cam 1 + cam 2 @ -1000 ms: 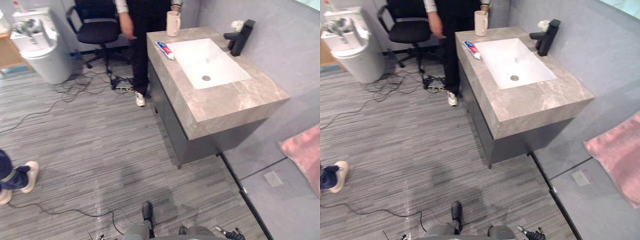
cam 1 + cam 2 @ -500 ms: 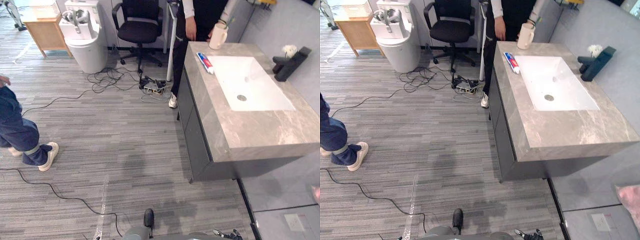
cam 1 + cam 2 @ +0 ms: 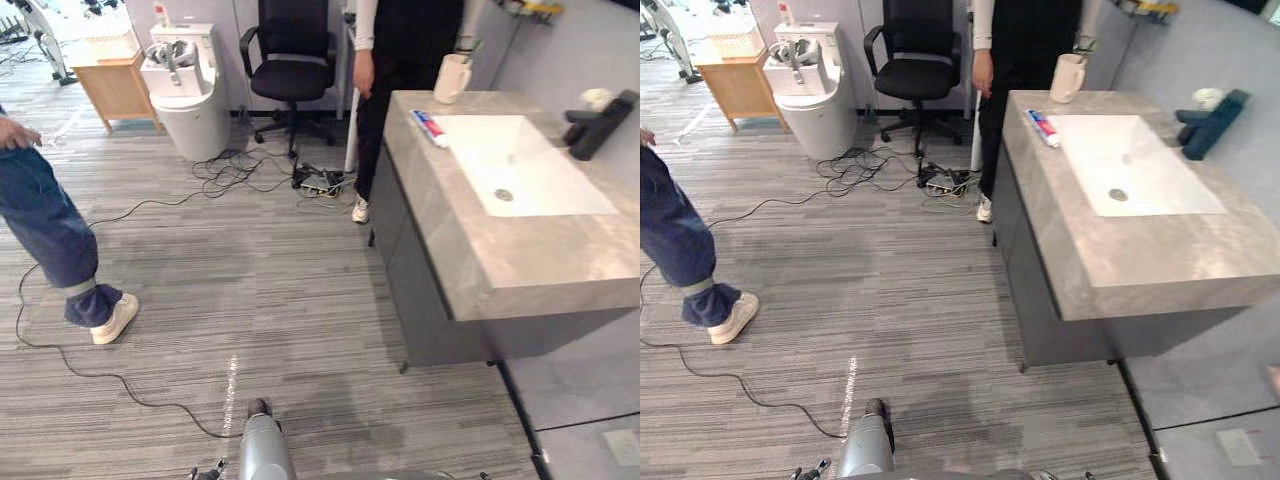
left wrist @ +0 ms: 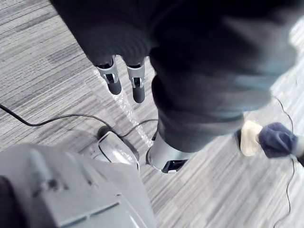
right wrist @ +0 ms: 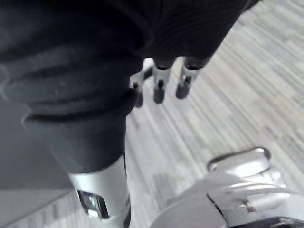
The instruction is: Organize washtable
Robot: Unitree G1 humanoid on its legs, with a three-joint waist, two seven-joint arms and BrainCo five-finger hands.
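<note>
While neither hand grasps anything, the left hand hangs with its fingers straight and loose, dark tips pointing down at the grey striped floor. The right hand hangs the same way, fingers relaxed and apart, touching nothing. Both arms are low at the robot's sides, well apart from the washtable.

From the head, the washtable stands ahead and to the right against the wall, a stone-grey counter over a dark cabinet. A white sink is set into the counter, and a black tap stands on the wall side of it. A beige cup stands upright on the far corner of the counter. A toothpaste tube lies flat on the counter near the cup, just beside the sink's rim on the side away from the wall.

A person in black stands at the far end of the washtable, close to the cup, with a black office chair next to them. Cables lie tangled on the floor near the chair. A person in blue jeans stands at the left.

Past the left hand's fingers, its wrist view takes in a pale shoe with a blue trouser cuff above it, while the right wrist view looks past that hand's fingers at bare floor.
</note>
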